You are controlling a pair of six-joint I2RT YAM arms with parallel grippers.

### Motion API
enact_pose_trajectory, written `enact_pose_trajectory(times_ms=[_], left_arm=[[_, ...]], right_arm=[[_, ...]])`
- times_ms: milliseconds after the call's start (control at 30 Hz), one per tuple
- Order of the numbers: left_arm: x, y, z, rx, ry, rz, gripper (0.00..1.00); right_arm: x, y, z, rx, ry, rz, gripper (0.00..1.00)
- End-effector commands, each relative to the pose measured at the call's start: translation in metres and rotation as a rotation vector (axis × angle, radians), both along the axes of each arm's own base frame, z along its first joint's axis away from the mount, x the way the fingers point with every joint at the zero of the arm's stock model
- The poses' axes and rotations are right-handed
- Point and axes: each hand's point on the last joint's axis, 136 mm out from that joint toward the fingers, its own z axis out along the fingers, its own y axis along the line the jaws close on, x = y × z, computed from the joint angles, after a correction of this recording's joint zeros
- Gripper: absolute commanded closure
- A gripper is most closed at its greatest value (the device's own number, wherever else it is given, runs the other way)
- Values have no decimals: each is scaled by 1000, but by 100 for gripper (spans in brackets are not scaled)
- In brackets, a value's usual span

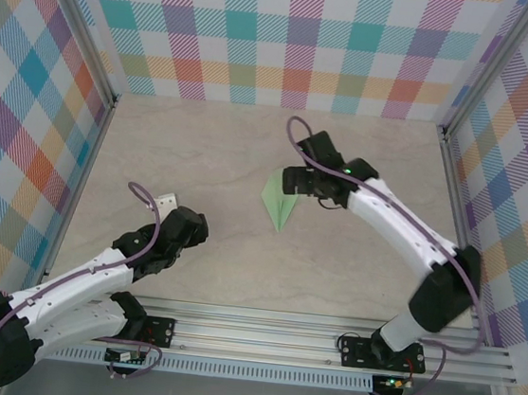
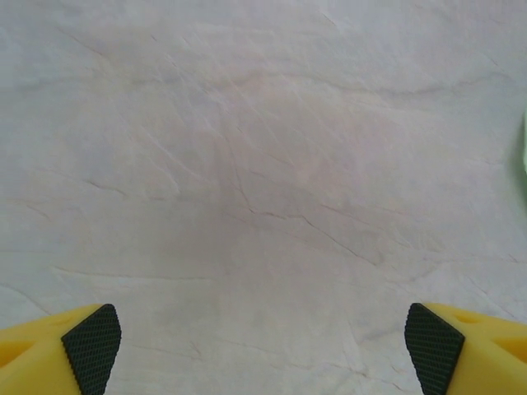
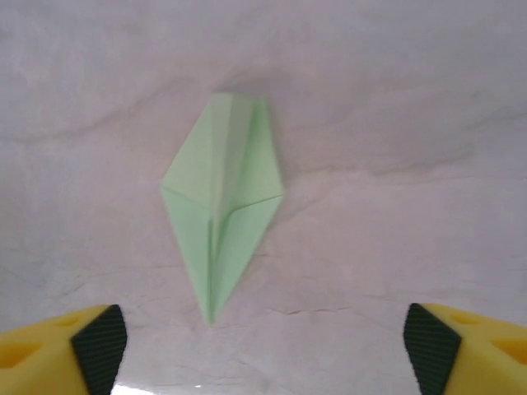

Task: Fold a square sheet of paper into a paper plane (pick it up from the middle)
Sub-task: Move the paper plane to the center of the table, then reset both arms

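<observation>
Beige table (image 1: 202, 152); we see paper plane (image 3: 221, 206) lying flat. Right gripper (image 3: 265, 346) over it, left gripper (image 2: 262, 350) apart, both spread wide, empty.

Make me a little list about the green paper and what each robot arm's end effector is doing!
paper: pale green paper folded into a narrow pointed dart with a centre crease, flat on the pale marbled table
dart tip: points toward the arm bases
left end effector: open, empty, over bare table
right end effector: open, empty, above the dart, not touching
</observation>
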Motion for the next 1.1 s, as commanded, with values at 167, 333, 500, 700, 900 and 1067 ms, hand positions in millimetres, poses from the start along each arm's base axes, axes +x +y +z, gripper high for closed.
enact_pose_trajectory(times_ms=[167, 333, 500, 700, 900, 1067], left_arm=[[29, 94, 26, 279, 4, 266, 0], [55, 116, 9, 321, 5, 259, 0], [82, 112, -7, 303, -121, 168, 0], [106, 99, -7, 267, -310, 71, 0], [133, 83, -30, 258, -343, -44, 0], [145, 79, -40, 233, -303, -82, 0]], right_arm=[[11, -179, -47, -199, -239, -403, 0], [19, -184, -110, -222, -229, -294, 0], [35, -171, -121, -119, -342, -201, 0], [50, -168, -105, -61, -521, -90, 0], [47, -168, -124, 63, -529, -30, 0], [52, -181, -126, 69, -497, -99, 0]])
